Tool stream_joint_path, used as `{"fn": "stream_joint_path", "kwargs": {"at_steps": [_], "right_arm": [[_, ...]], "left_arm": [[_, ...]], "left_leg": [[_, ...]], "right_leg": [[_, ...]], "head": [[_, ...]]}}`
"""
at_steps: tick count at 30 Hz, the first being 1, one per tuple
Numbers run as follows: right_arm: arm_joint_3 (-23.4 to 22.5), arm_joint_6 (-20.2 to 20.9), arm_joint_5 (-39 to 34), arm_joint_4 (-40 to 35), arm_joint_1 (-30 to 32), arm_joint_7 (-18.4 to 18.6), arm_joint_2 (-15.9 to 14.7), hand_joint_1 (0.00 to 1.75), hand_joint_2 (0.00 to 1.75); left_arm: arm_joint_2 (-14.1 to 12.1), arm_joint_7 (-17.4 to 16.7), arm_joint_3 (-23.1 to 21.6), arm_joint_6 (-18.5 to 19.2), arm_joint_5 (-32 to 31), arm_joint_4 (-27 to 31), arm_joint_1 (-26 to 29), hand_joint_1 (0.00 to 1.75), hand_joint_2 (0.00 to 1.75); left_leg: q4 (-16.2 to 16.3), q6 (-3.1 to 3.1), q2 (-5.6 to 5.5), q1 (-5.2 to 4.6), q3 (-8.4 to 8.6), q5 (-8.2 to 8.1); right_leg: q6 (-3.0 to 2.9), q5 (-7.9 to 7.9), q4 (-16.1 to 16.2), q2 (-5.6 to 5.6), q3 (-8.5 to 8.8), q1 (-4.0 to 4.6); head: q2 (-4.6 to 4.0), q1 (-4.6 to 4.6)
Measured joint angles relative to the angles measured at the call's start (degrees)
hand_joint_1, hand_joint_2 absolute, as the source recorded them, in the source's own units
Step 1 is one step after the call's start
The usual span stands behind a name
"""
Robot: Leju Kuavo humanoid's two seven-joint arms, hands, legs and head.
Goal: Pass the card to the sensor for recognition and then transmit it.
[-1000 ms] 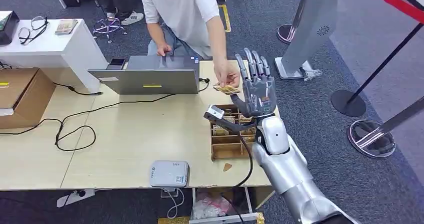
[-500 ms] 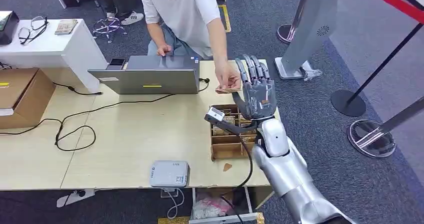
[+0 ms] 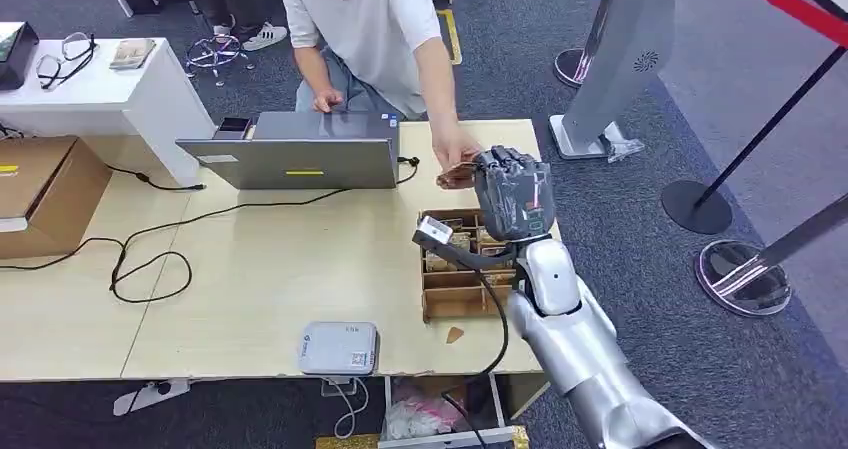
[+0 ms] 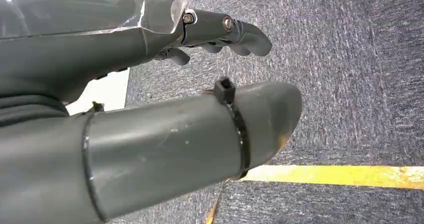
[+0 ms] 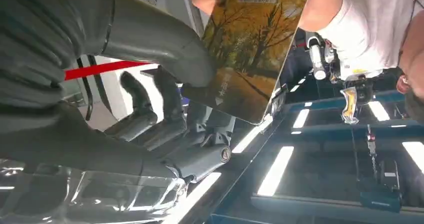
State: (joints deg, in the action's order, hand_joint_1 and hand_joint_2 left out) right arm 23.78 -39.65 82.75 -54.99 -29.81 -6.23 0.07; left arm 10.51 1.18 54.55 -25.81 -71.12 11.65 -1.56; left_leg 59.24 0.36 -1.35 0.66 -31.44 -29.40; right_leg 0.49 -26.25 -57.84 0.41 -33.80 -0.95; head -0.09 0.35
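Note:
My right hand (image 3: 512,194) is raised above the table's far right, over the wooden card box (image 3: 452,287). Its fingers are curled around a card (image 3: 456,172) that a person's hand (image 3: 450,153) still holds at the other end. In the right wrist view the card (image 5: 247,49) shows an autumn-tree picture, with my thumb (image 5: 165,44) pressed on its face and my fingers (image 5: 165,124) behind it. The sensor (image 3: 339,348), a flat light-grey box, lies near the table's front edge. My left hand (image 4: 150,134) hangs over grey carpet and holds nothing, its fingers apart.
A person in a white shirt (image 3: 360,19) sits behind the table at an open laptop (image 3: 300,159). Black cables (image 3: 150,259) loop across the left of the table (image 3: 250,269), beside a cardboard box (image 3: 40,194). Stanchion bases (image 3: 745,274) stand on the right.
My right hand's fingers have gone from spread upright to curled around the card. The person's hand has kept the card in about the same place.

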Motion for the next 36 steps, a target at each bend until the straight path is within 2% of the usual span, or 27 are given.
{"fn": "stream_joint_path", "kwargs": {"at_steps": [16, 19, 21, 26, 28, 30, 32, 33, 36], "right_arm": [[0.07, 0.00, -1.20, -0.02, 0.29, 0.17, -0.35, 1.75, 1.75], [0.07, 0.04, -3.50, -0.02, 0.31, -1.03, -0.35, 1.75, 1.75], [0.07, 0.35, -7.85, -0.07, 0.40, -3.20, -0.35, 1.75, 1.75], [0.07, 8.69, -25.96, -3.41, 2.13, -11.02, -0.33, 1.75, 1.75], [0.07, 15.23, -34.73, -6.21, 3.44, -13.71, -0.33, 1.75, 1.75], [0.09, 24.54, -45.38, -9.52, 4.63, -15.84, -0.33, 1.75, 1.75], [0.33, 32.06, -53.71, -12.03, 5.67, -16.63, -0.33, 1.75, 1.75], [0.39, 33.28, -54.98, -12.48, 5.92, -16.68, -0.33, 1.75, 1.75], [0.39, 33.28, -54.98, -12.48, 5.92, -16.68, -0.33, 1.75, 1.75]], "left_arm": [[0.07, 0.09, 0.00, -0.24, -0.15, 0.00, -0.01, 0.00, 0.00], [0.07, 0.11, 0.00, -0.24, -0.15, 0.02, -0.01, 0.00, 0.00], [0.07, 0.11, 0.00, -0.24, -0.15, 0.02, -0.01, 0.00, 0.00], [0.07, 0.11, 0.00, -0.11, -0.22, 0.00, -0.02, 0.00, 0.00], [0.02, 0.11, 0.00, 0.09, -0.33, 0.00, -0.02, 0.00, 0.00], [0.00, 0.09, 0.00, 0.22, -0.31, 0.02, -0.02, 0.00, 0.00], [-0.02, 0.11, 0.00, 0.39, -0.17, 0.00, -0.02, 0.00, 0.00], [-0.02, 0.11, 0.00, 0.48, -0.17, 0.00, -0.03, 0.00, 0.00], [-0.02, 0.11, 0.00, 0.48, -0.17, 0.00, -0.03, 0.00, 0.00]], "left_leg": [[0.00, 0.00, 0.00, 0.00, 0.00, 0.00], [0.00, 0.00, 0.00, 0.00, 0.00, 0.00], [0.00, 0.00, 0.00, 0.00, 0.00, 0.00], [0.00, 0.00, 0.00, 0.00, -0.01, 0.00], [0.00, 0.00, 0.00, 0.00, -0.02, 0.00], [0.00, 0.00, -0.01, 0.01, -0.02, 0.00], [0.00, 0.00, -0.01, 0.01, -0.02, -0.01], [0.00, 0.00, -0.01, 0.01, -0.02, -0.01], [0.00, 0.00, -0.01, 0.01, -0.02, -0.01]], "right_leg": [[0.00, 0.00, 0.00, 0.00, 0.00, 0.00], [0.00, 0.00, 0.00, 0.00, 0.00, 0.00], [0.00, 0.00, 0.00, 0.00, 0.00, 0.00], [0.00, 0.00, 0.00, -0.01, 0.00, 0.00], [0.00, 0.00, 0.00, -0.01, 0.00, 0.00], [0.00, 0.00, 0.00, -0.01, 0.00, 0.00], [0.00, -0.01, 0.00, -0.01, -0.01, 0.00], [0.00, -0.01, 0.00, -0.01, -0.01, 0.00], [0.00, -0.01, 0.00, -0.01, -0.01, 0.00]], "head": [[0.00, 0.00], [0.00, 0.00], [0.00, 0.00], [0.00, 0.00], [0.00, 0.00], [0.00, 0.02], [0.00, 0.02], [0.00, 0.02], [0.00, 0.02]]}}
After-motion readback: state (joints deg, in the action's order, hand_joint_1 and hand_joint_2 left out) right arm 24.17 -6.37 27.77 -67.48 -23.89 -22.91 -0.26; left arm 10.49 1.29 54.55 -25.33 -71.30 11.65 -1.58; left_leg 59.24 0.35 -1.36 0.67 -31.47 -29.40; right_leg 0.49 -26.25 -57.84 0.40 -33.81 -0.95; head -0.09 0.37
